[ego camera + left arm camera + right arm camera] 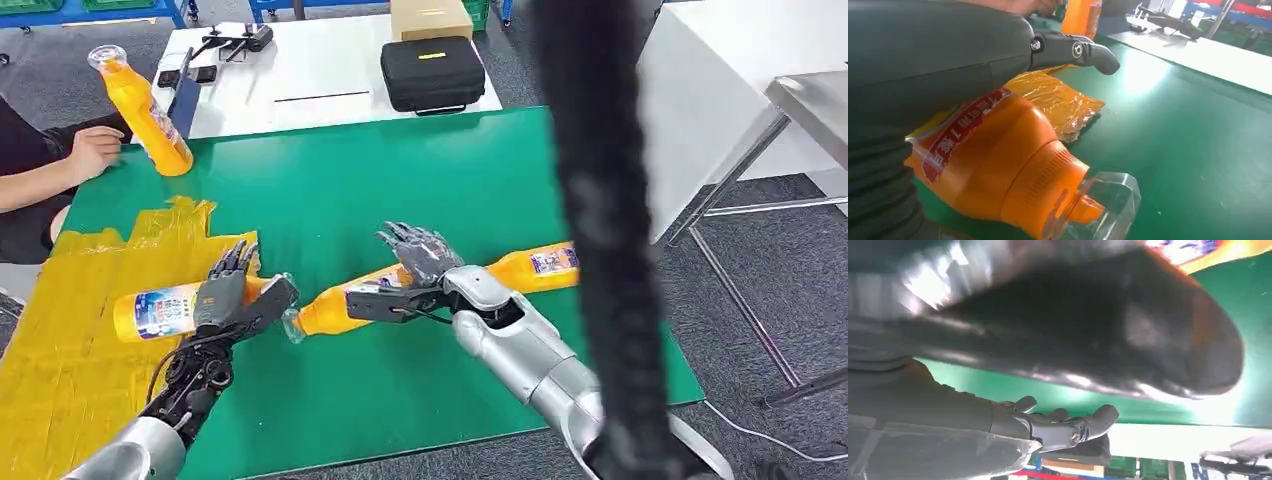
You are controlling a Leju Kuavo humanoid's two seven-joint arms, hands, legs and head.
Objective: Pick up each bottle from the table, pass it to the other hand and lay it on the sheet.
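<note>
**Letting the bottle down flat on the sheet**

The left hand has its fingers straight over an orange bottle, with the thumb reaching across the shoulder near the clear cap. It looks like an open hand rather than a tight clamp. The bottle lies on its side on the yellow sheet, cap end at the sheet's edge over the green table.

The right hand hovers open above a second orange bottle lying on the green top, fingers spread above it, thumb low beside the neck; it is not gripping.

To do this step well, the left hand likely needs to keep its fingers spread and lift straight off, so the round bottle does not roll toward the sheet's edge. The two caps sit near each other, so the right hand should wait.

A third bottle stands tilted at the far corner, beside a person's hand.
</note>
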